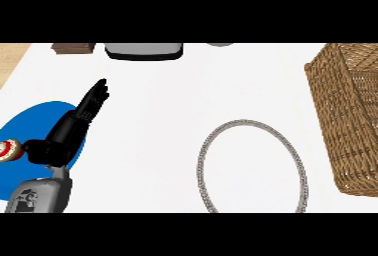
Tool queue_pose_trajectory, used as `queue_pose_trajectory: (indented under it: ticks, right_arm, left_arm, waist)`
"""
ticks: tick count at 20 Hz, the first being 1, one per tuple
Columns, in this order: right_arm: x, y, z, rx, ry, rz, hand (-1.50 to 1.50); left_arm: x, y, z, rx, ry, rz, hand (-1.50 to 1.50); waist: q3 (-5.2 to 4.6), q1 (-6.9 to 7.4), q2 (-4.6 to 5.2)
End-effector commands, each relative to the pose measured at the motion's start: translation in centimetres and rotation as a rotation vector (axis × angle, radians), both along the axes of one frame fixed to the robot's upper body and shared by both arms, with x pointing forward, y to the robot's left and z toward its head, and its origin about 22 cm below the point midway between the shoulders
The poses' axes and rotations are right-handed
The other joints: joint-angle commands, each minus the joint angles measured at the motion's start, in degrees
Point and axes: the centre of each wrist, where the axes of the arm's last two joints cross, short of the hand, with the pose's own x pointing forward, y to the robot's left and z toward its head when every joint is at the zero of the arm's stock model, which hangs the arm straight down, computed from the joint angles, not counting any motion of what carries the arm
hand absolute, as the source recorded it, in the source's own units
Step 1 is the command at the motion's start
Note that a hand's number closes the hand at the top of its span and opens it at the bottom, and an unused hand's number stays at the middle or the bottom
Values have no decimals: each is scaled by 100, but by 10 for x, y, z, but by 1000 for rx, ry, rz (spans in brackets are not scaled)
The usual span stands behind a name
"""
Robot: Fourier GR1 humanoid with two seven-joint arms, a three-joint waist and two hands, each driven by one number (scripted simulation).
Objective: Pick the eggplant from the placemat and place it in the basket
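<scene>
My left hand [74, 125] rests over the blue placemat [29, 125], fingers straight, pressed together, pointing one o'clock. No eggplant visible; locate it before approaching the wicker basket [347, 115].

Bright, even light floods the white counter [162, 100], with no glare and hardly a cast shadow anywhere. The wicker basket [347, 120] shows darker shading inside its weave, and the black left hand [88, 107] reads as a flat dark shape with little detail.
</scene>
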Motion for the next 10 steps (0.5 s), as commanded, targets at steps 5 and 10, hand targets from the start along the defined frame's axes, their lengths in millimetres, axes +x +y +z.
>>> queue_pose_trajectory:
  ticks: [5,10]
  right_arm:
    - [6,-16,32,163,-103,81,-150]
    - [-22,-51,45,345,-95,10,-150]
  left_arm:
    - [-3,-10,8,-7,10,-12,0]
    - [-10,3,5,-13,10,-12,0]
  waist:
    - [2,27,-5]
    - [2,6,-8]
